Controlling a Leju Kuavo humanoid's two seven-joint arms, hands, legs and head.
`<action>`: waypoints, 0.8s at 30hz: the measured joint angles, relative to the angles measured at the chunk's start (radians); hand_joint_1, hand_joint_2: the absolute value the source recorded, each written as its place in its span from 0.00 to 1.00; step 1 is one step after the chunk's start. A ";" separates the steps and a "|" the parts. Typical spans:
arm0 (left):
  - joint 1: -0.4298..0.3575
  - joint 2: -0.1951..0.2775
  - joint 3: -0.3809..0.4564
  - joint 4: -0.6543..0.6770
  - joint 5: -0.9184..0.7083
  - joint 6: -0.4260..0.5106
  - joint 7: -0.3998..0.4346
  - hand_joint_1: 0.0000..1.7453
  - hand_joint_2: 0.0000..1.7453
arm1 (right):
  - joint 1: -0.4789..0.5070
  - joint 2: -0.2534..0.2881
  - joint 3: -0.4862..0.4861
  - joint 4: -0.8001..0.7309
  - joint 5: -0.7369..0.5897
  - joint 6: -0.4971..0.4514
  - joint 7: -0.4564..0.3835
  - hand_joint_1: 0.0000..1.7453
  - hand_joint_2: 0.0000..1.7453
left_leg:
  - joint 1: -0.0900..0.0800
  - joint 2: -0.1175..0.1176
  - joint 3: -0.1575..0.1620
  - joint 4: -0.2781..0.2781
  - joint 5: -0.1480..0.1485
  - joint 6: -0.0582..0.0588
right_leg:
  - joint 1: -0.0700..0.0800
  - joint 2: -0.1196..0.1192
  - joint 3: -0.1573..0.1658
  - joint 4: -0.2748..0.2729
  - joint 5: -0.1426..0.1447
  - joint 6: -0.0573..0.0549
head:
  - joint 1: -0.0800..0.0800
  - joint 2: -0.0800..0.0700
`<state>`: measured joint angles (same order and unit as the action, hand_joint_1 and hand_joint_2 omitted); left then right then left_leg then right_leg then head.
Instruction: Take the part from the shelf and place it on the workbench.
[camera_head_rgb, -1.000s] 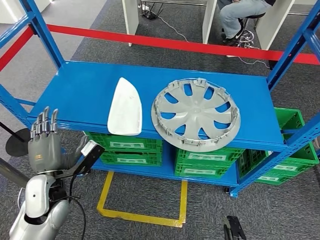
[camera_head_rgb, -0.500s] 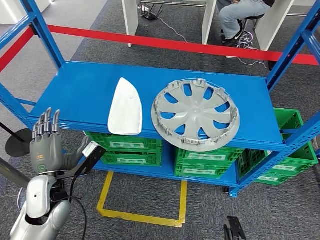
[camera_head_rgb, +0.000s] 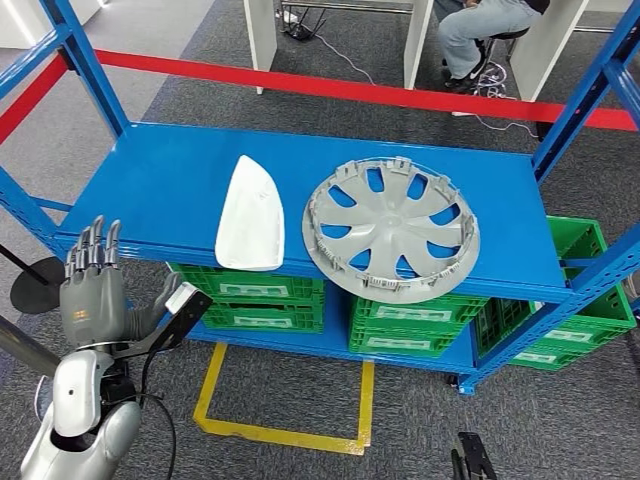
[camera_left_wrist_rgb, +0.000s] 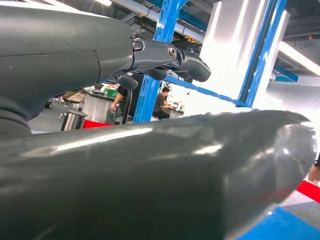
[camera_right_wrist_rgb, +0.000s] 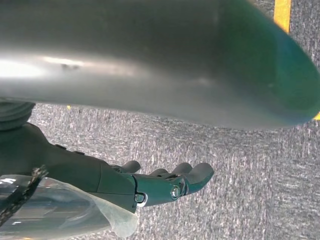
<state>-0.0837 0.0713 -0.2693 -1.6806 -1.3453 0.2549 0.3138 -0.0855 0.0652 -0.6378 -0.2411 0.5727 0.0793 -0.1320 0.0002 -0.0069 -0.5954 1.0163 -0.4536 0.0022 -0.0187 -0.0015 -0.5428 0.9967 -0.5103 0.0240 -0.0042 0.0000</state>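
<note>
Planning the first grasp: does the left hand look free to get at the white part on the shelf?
Probably yes. The left hand is raised, holding nothing, off the front edge of the blue shelf. Bare shelf lies between it and the white part; the wheel cover sits on the far side.

I see a smooth painted-metal shelf, a matt grey plastic hubcap, a glossy white cover, and rough carpet.

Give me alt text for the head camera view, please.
A blue shelf holds a white curved part beside a grey wheel cover; the robot's left hand is raised, empty, fingers up, in front of the shelf's left end. Green crates sit underneath.
</note>
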 joint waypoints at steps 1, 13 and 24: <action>0.000 0.000 0.000 -0.001 0.000 -0.001 0.000 0.00 0.00 | 0.000 0.000 0.000 0.000 0.000 0.000 0.000 0.00 0.00 | 0.000 0.000 0.000 0.000 0.000 0.000 | 0.000 0.000 0.000 0.000 0.000 0.000 | 0.000 0.000; 0.001 0.000 0.000 -0.002 0.000 -0.002 0.000 0.00 0.00 | 0.000 0.000 0.000 0.000 0.001 0.000 0.000 0.00 0.00 | 0.000 0.000 0.000 0.000 0.000 0.000 | 0.000 0.000 0.000 0.000 0.000 0.000 | 0.000 0.000; 0.008 -0.009 0.000 -0.011 0.000 -0.020 0.009 0.00 0.00 | 0.004 -0.002 -0.011 -0.001 0.005 -0.001 -0.001 0.00 0.00 | -0.002 0.000 0.032 -0.024 -0.007 0.021 | -0.007 0.001 -0.086 0.108 0.002 0.015 | 0.004 0.000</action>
<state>-0.0755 0.0626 -0.2690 -1.6918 -1.3448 0.2352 0.3225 -0.0816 0.0637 -0.6488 -0.2420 0.5778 0.0787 -0.1328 -0.0022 -0.0072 -0.5634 0.9921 -0.4602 0.0232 -0.0261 -0.0008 -0.6286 1.1048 -0.5085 0.0392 -0.0001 0.0000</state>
